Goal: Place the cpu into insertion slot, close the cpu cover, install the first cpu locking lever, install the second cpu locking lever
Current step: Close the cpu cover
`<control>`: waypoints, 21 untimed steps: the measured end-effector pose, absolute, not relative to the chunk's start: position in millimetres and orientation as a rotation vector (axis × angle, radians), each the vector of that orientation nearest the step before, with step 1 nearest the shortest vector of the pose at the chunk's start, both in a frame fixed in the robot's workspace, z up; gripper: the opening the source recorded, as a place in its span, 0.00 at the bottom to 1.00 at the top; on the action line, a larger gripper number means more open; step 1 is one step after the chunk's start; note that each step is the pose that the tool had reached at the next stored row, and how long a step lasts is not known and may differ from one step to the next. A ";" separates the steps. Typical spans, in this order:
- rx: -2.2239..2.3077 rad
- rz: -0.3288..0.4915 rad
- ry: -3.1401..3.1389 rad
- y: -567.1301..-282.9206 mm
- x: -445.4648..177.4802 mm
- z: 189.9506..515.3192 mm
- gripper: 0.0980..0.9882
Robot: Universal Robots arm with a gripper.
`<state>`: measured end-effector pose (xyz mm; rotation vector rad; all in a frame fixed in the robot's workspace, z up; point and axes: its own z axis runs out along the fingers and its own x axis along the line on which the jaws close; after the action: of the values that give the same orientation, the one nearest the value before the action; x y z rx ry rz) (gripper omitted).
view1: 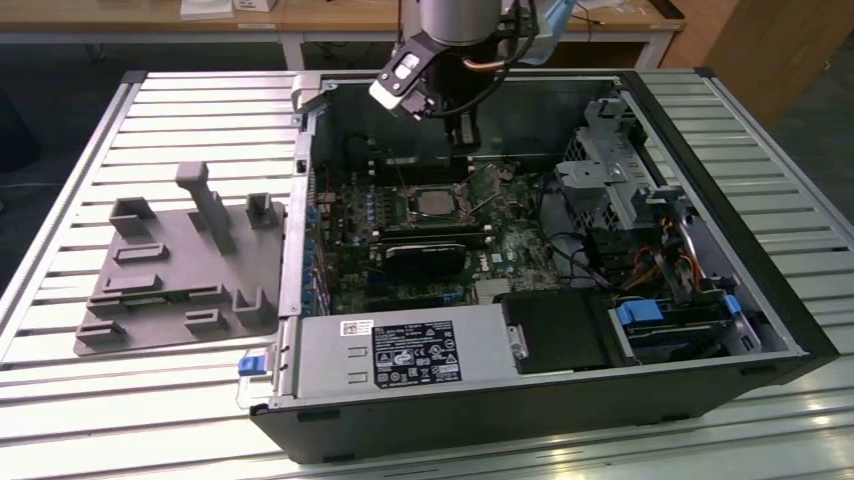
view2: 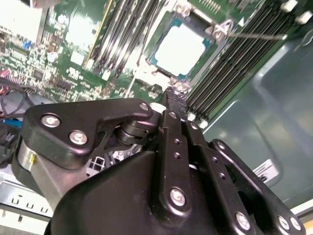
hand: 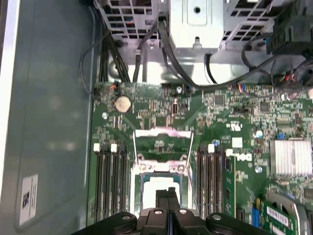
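While fingers [hand: 163,208] pinch together, cpu [hand: 148,193] directly under tips, w/ cover [hand: 164,132] up

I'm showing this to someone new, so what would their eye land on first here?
Probably the open computer case on the slatted table, its green motherboard laid bare. The gripper reaches into it, fingers shut, close by the cpu, which sits in the insertion slot. A grey moulded fixture lies at the exterior view's left.
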<state>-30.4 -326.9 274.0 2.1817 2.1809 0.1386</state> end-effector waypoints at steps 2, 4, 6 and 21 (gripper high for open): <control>2.182 0.138 2.180 -326.9 -25.4 274.0 0.01; 2.183 0.138 2.180 -326.9 -20.9 274.1 0.01; 2.184 0.138 2.179 -326.9 -16.1 274.0 0.01; 2.189 0.137 2.174 -326.9 20.2 272.9 0.01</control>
<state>20.2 -326.9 272.9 2.1893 2.1745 0.1370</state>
